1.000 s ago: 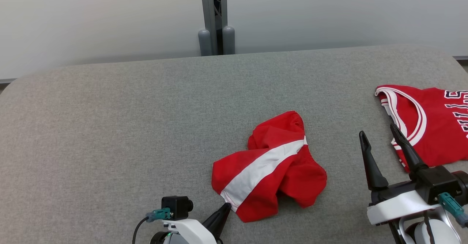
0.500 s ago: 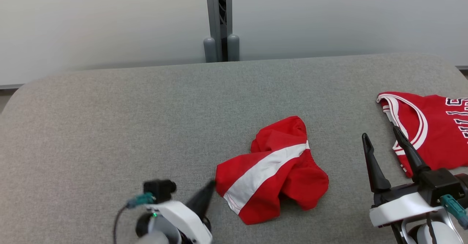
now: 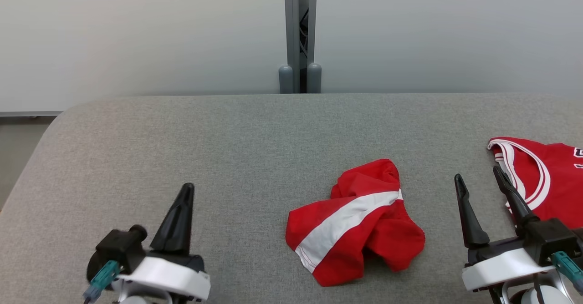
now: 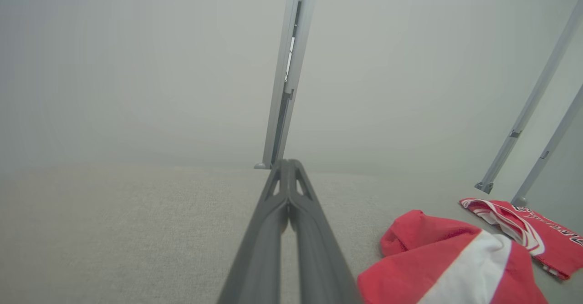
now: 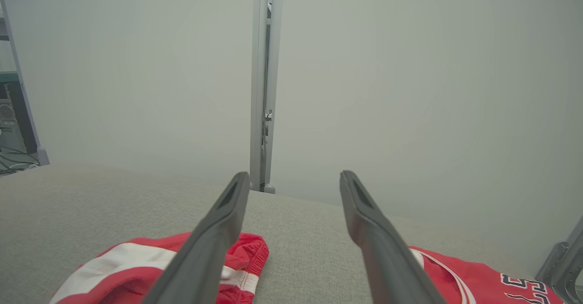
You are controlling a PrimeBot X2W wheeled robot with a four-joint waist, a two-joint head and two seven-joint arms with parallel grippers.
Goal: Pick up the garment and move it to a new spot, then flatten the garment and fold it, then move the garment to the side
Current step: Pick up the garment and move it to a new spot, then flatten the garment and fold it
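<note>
Left pincer [image 3: 186,187] together, right pincer [image 3: 477,173] apart; garment [image 3: 350,224] between them, well inside table's [image 3: 182,135] edges.

The tabletop [image 3: 227,135] was covered in coarse, matt grey cloth. The garment [image 3: 355,222] was soft, crumpled red cloth. The right hand [image 3: 477,174] had matt black plastic fingers [image 3: 467,213].

Site read as a robotics lab or test cell, not a home. Work surface was a broad padded table [image 3: 255,131] covered in grey woven cloth, with rounded corners. Plain pale partition panels [image 3: 136,35] stood behind it, joined by a grey metal post [image 3: 299,31] on two capped feet. Slanted aluminium struts [image 4: 524,113] stood off to one side. Past the panel edge in the right wrist view: a dark equipment rack [image 5: 16,113] with loose cables.
</note>
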